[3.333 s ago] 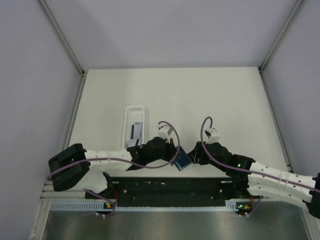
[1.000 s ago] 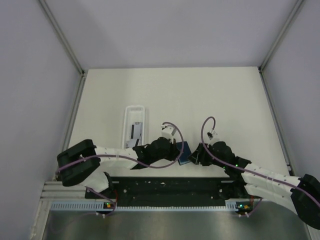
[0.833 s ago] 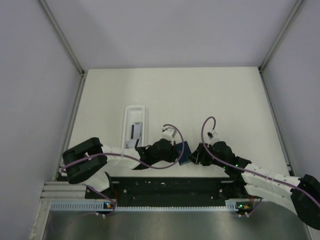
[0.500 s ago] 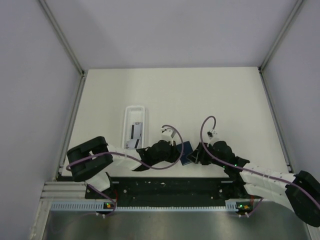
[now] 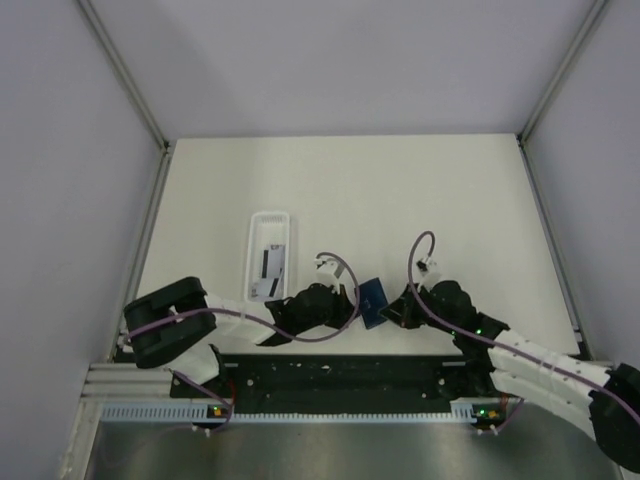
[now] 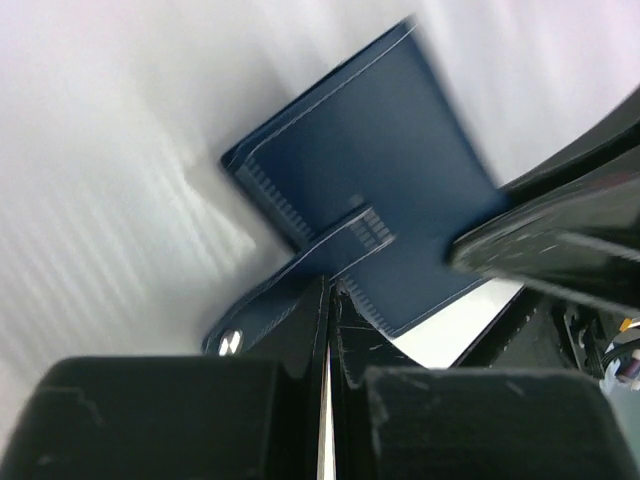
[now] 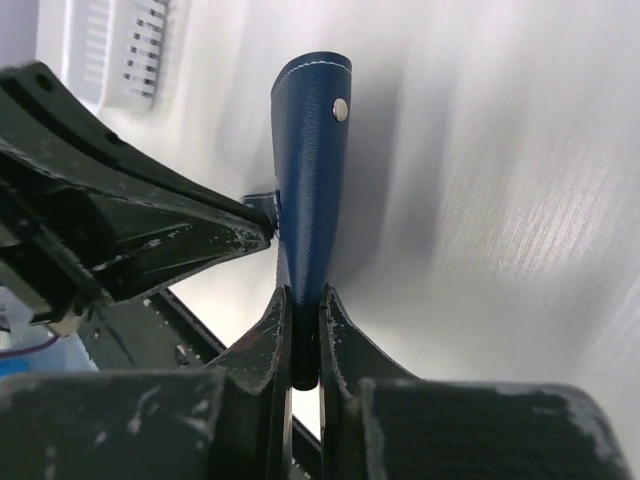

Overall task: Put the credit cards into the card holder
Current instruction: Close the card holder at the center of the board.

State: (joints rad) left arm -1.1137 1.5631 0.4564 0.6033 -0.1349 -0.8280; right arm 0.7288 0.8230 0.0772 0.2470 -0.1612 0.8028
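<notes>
1. The card holder [image 5: 374, 301], dark navy with pale stitching, is held between the two grippers near the table's front edge. The right wrist view shows it edge-on [image 7: 308, 170].
2. Its closing strap [image 6: 330, 255] hangs out from the folded body, with the pale snap stud [image 6: 230, 342] at the strap's free end.
3. The right gripper [image 7: 305, 300] has its fingers pressed tight on the holder's lower edge.
4. The left gripper [image 6: 328, 290] has its fingers drawn together with only a thin slit between them. Its tips meet the strap and appear to pinch it.
5. The credit cards [image 5: 268, 263] lie in a long white tray [image 5: 270, 215], just to the left of the left gripper. A black stripe shows on one of them.
6. The tray rests on the pale table [image 5: 400, 200], well apart from the right arm.
</notes>
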